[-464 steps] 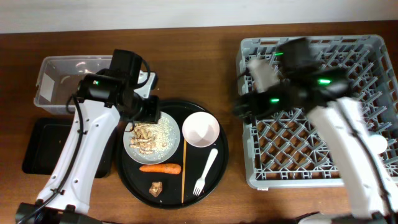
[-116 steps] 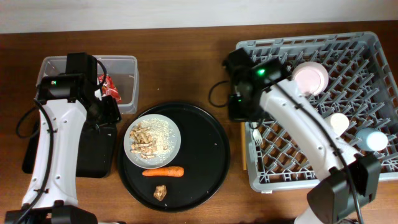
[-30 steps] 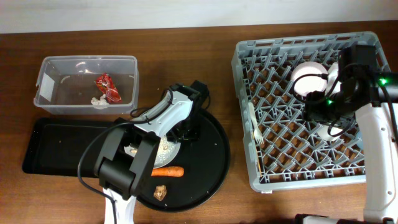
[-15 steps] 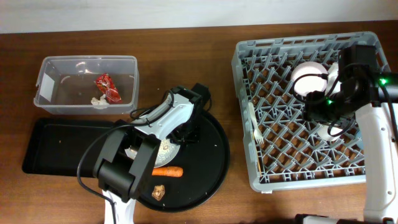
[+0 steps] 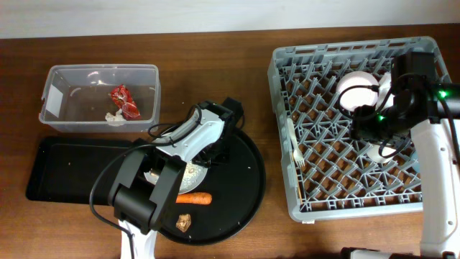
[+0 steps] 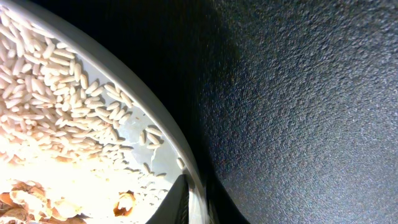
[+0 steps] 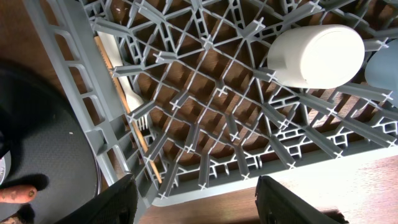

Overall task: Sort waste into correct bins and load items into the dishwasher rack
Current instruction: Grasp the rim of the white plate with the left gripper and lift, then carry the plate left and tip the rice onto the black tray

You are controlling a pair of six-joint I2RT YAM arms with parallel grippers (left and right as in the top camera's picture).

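Observation:
My left gripper (image 5: 218,152) is shut on the right rim of the white plate (image 5: 191,173), which lies on the round black tray (image 5: 241,187); the wrist view shows the fingers (image 6: 196,202) clamping the rim (image 6: 168,134), with pale scraps and grains (image 6: 43,143) on the plate. The carrot (image 5: 194,197) and brown chunk (image 5: 183,222) lie on the round tray. The red wrapper (image 5: 123,101) is in the clear tub (image 5: 54,115). My right gripper (image 5: 377,133) hangs open and empty (image 7: 205,205) over the grey rack (image 5: 284,57), which holds the bowl (image 5: 357,93), white cup (image 7: 317,56), light-blue cup (image 7: 382,68), fork (image 7: 124,87) and chopstick (image 7: 146,155).
The flat black tray (image 5: 65,173) lies in front of the tub at the left. My left arm covers most of the plate from above. The rack's upright pegs stand under my right gripper.
Over the last second almost nothing moved; the left gripper stays on the plate's rim. Since the older frames the wrapper went into the tub and the bowl, fork and chopstick into the rack.

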